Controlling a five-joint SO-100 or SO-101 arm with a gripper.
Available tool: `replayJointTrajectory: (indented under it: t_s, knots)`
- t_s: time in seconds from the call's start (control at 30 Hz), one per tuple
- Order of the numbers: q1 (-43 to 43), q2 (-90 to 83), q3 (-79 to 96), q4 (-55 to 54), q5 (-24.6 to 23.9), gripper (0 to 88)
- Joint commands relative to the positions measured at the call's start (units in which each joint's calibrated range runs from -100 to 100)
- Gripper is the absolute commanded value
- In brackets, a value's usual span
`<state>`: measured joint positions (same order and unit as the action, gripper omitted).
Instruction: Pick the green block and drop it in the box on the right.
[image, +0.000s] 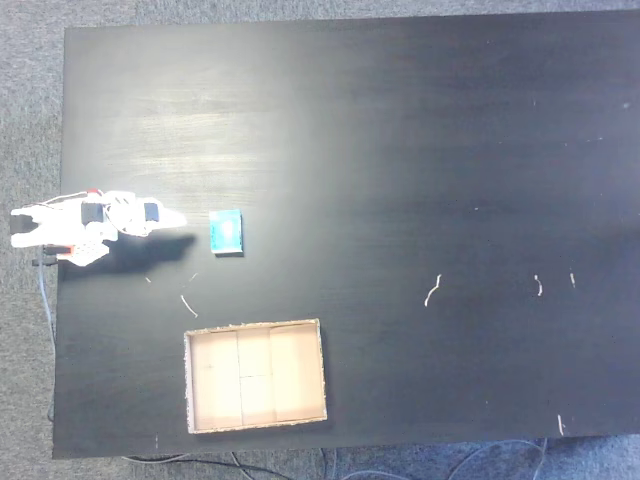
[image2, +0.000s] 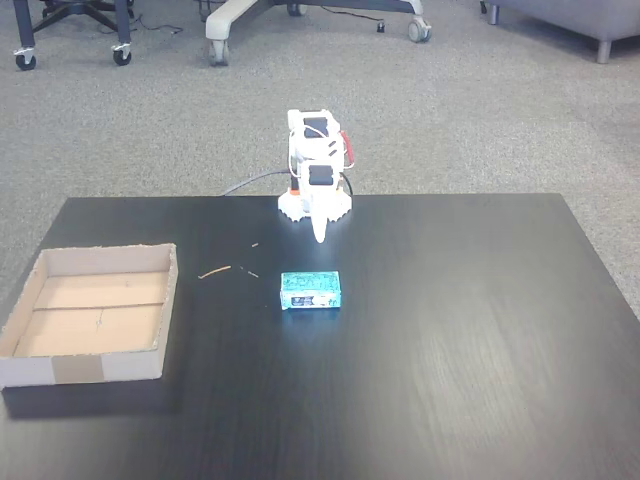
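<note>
Lying flat on the black tabletop (image: 420, 150), the green block (image: 227, 231) is a small teal slab with a top face that carries faint darker markings, seen more clearly in the fixed view from the front (image2: 310, 289). Its front side looks paler than the top, and it is a little longer than it is wide. It is far smaller than the box (image: 322, 370).

Taking the block as the landmark: the hand (image: 176, 218) sits just to its left in the fixed view from above, near it but apart, tips pointing toward it. In the front view the hand (image2: 320, 235) is directly behind the block, its white tip aimed down at the tabletop. The two fingers appear drawn together into one point, with nothing between them, though the pictures are too coarse to be sure of a small gap.

The box, a shallow tan cardboard tray with ragged edges and a pale creased floor, lies below the block in the view from above, well apart from it. In the front view the box (image2: 60, 368) is to the block's left, near the tabletop's edge. A few thin pale scraps (image2: 214, 271) lie between block and box.
</note>
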<state>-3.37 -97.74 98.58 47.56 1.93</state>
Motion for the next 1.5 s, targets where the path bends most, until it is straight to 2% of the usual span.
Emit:
replayJointTrajectory:
  t_s: [0.0, 0.57, 0.63, 0.67, 0.77, 0.97, 1.2, 1.33, 1.47]
  knots:
    - [0.2, -0.4, 1.4, 0.2, 0.0, 0.1]
    - [-0.4, -0.4, 1.4, 0.0, 0.3, 0.1]
    - [1.5, 0.5, 0.9, -1.7, -0.4, 18.4]
    - [2.3, 3.4, -1.6, -2.6, -0.3, 24.6]
    - [4.7, 19.0, -17.9, 1.6, 0.1, 31.5]
    - [11.6, 57.6, -48.2, 8.6, 1.8, 39.9]
    - [12.7, 91.6, -70.1, 9.9, 2.9, 43.2]
    - [11.7, 98.6, -75.7, 10.0, 4.4, 44.3]
    - [7.2, 103.2, -80.0, 9.7, 4.6, 43.7]
